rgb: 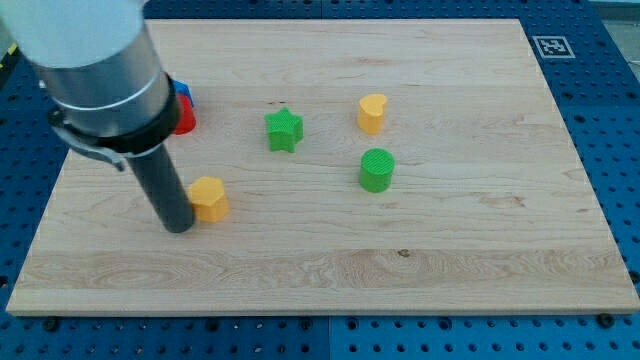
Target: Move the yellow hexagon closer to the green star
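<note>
My tip (178, 226) is pressed against the yellow hexagon (209, 197), with the green star (284, 130) at its 1 o'clock; no jaws exist.

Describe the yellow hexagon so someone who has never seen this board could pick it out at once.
On the wooden board, look to the view's left half, where the dark rod comes down. The yellow hexagon sits just right of my tip, apparently touching the rod. Unlike the yellow heart further right, it has flat facets and lies below-left of the green star.
</note>
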Tool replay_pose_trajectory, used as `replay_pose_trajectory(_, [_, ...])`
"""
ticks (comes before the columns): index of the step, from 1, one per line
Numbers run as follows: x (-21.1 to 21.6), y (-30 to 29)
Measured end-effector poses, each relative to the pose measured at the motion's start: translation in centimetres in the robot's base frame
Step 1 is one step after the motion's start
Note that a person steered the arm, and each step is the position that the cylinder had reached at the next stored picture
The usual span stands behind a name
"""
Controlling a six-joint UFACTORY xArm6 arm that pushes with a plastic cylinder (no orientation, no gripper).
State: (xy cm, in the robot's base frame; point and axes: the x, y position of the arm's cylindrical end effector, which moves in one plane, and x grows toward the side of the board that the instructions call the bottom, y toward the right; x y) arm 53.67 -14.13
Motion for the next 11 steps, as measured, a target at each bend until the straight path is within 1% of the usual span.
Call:
replay_pose_trajectory(1, [0.0, 2.5])
replay_pose_trajectory(2, [-0.1, 2.2])
replay_pose_trajectory(3, [-0.9, -2.1])
replay_pose_trajectory(4, [-2.4, -2.9])
replay_pose_trajectory(5, [-2.4, -1.7])
replay_pose_trajectory(8, [-2.5, 7.3])
replay_pose_trajectory(9, [-2.2, 5.2])
replay_pose_trajectory(10, [-3.4, -0.5])
replay_pose_trajectory(11, [-6.3, -6.0])
